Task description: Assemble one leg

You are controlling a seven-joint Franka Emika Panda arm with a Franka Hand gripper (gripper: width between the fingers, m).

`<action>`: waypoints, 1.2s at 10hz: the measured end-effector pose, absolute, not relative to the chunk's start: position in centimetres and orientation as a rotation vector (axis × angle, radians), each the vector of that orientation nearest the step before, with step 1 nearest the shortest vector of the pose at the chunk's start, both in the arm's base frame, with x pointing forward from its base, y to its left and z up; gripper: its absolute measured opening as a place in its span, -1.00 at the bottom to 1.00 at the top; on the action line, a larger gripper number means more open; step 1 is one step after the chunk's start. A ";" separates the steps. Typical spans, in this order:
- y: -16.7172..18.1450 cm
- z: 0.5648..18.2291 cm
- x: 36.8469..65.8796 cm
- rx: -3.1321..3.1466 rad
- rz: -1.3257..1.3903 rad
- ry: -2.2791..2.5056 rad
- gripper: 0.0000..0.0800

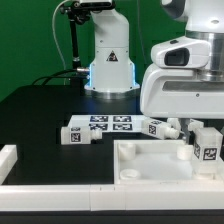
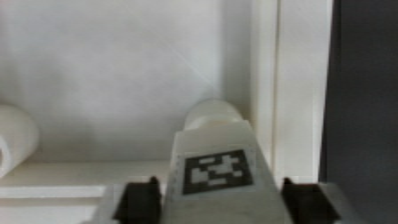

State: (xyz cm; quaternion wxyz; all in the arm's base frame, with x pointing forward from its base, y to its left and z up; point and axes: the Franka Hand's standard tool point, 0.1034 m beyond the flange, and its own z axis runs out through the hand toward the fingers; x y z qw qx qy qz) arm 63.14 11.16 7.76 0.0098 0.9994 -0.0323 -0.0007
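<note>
My gripper (image 2: 222, 203) is closing on a white leg (image 2: 217, 150) with a black-and-white tag. Dark fingers (image 2: 139, 200) stand on both sides of it. The leg stands upright on the large white panel (image 2: 125, 80), close to its raised rim (image 2: 267, 70). In the exterior view the gripper (image 1: 205, 133) and the leg (image 1: 208, 150) are at the exterior view's right, over the right end of the panel (image 1: 150, 160). Two more legs lie on the table, one at the left (image 1: 78, 133) and one right of centre (image 1: 160, 127).
The marker board (image 1: 110, 123) lies behind the panel. The robot base (image 1: 108, 60) stands at the back. A white border (image 1: 10, 160) runs along the left and front of the black table (image 1: 40, 115). A rounded white part (image 2: 9, 135) shows at the wrist view's edge.
</note>
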 end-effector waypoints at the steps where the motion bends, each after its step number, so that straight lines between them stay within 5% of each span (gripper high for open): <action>1: 11.2 7.8 63.1 3.118 -0.002 -0.169 -0.29; 12: 12.2 7.5 63.9 2.471 0.021 -2.077 -0.29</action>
